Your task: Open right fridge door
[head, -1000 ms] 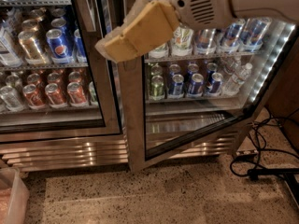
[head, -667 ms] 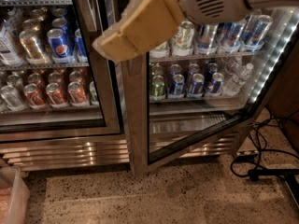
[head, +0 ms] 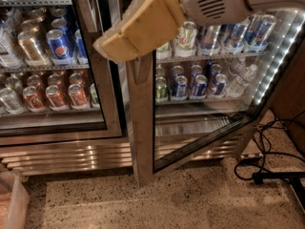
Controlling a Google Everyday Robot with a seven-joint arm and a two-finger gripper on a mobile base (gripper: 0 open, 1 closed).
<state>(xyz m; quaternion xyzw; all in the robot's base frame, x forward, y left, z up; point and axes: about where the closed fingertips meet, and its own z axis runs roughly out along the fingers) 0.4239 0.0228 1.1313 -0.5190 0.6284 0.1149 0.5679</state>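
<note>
While the gripper (head: 138,30) sits up in the top middle of the frame, its tan padded end points down toward the left, and honestly I can't tell whether it's spread wide, narrow, or clamped on anything. The white vented arm housing (head: 214,1) runs off from it to the upper right. Right behind and below the gripper is the right fridge door (head: 142,128), swung outward. Its steel leading edge drops from under the gripper to the floor in the lower middle, and its bottom rail angles up toward the right. The gripper overlaps the top of that edge where the handle (head: 138,68) pokes out below it; I can't see whether they're touching. Through the open door's glass you see shelves of cans (head: 198,85) lit by an LED strip (head: 276,61) on the right. The left door (head: 102,80) is closed, with Pepsi cans (head: 59,46) and red cans (head: 57,97) behind it. Black cables (head: 267,161) lie on the speckled floor (head: 143,199) at lower right.
</note>
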